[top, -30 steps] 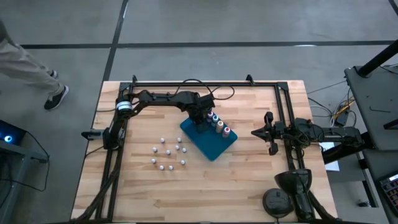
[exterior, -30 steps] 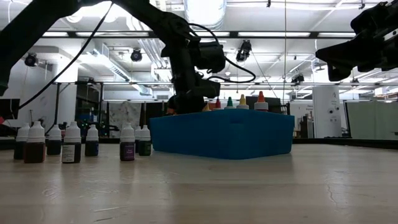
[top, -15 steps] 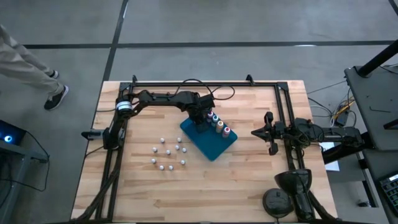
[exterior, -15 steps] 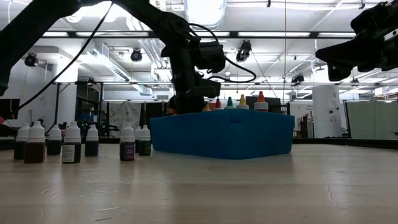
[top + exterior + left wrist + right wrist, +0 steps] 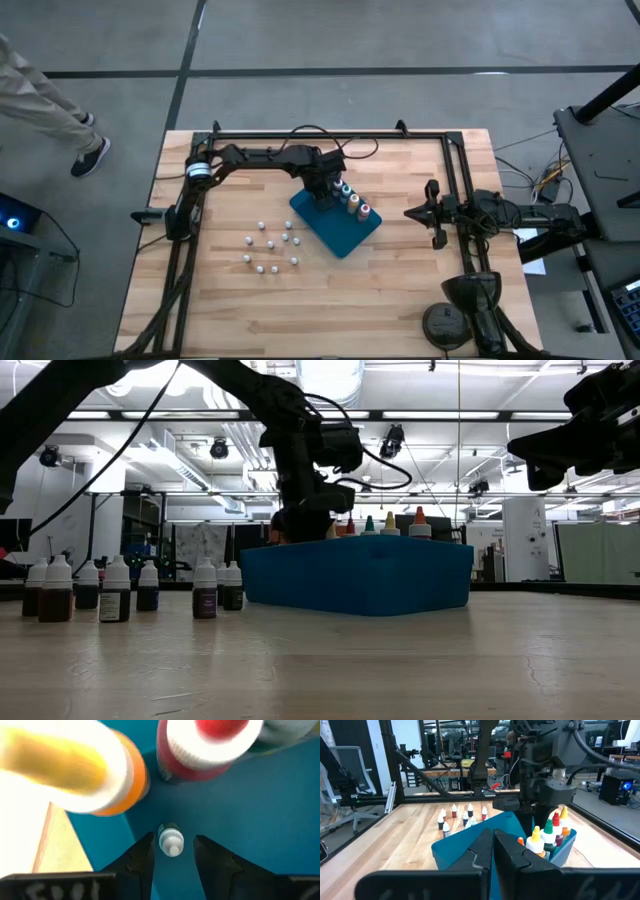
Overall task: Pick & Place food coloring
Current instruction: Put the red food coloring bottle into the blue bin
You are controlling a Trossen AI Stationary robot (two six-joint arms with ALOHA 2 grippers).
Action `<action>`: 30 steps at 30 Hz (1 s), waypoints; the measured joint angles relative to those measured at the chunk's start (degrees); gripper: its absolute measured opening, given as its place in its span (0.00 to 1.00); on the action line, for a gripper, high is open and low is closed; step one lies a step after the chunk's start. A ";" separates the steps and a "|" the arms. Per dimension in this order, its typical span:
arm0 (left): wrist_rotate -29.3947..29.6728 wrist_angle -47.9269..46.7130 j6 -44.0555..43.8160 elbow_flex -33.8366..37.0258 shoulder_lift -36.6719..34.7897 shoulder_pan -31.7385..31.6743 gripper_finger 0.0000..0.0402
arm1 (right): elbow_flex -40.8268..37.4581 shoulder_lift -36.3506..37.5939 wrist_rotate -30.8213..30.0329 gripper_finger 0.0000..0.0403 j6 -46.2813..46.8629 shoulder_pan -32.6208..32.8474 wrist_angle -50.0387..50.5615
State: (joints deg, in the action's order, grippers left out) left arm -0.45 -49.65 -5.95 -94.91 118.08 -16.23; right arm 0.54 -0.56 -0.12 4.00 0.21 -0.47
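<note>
My left gripper is open and points down into the blue tray. One small white-topped bottle stands upright on the tray floor between the fingers, with a narrow gap on each side. Larger bottles with coloured tops stand along the tray's far-right side; an orange one and a red one loom close in the left wrist view. Several white-topped bottles stand on the table left of the tray. My right gripper is shut and waits at the table's right.
A black frame runs along the far and side edges of the wooden table. Bare wood lies near the front edge. Black round stands sit at the near-right corner. A person's legs show on the floor beyond the left edge.
My left gripper has risen slightly above the tray; the rest has kept still.
</note>
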 joint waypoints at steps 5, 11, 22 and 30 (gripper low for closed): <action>0.01 -3.56 0.18 -2.89 -0.06 0.00 0.27 | 0.00 0.00 0.01 0.02 -0.08 0.00 0.00; 0.06 -9.06 1.42 -6.64 -0.54 0.12 0.27 | 0.00 0.00 0.01 0.02 -0.06 0.00 0.00; 0.04 -12.90 1.34 -7.83 -5.13 2.04 0.28 | 0.00 0.00 -0.03 0.02 -0.04 0.00 -0.05; 0.04 -13.10 1.37 -5.29 -9.83 4.03 0.27 | 0.00 -0.26 -0.03 0.02 0.05 0.00 -0.11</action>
State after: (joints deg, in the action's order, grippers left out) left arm -0.40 -62.76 -4.59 -100.20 108.25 -12.20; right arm 0.54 -0.81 -0.15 4.05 0.21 -0.58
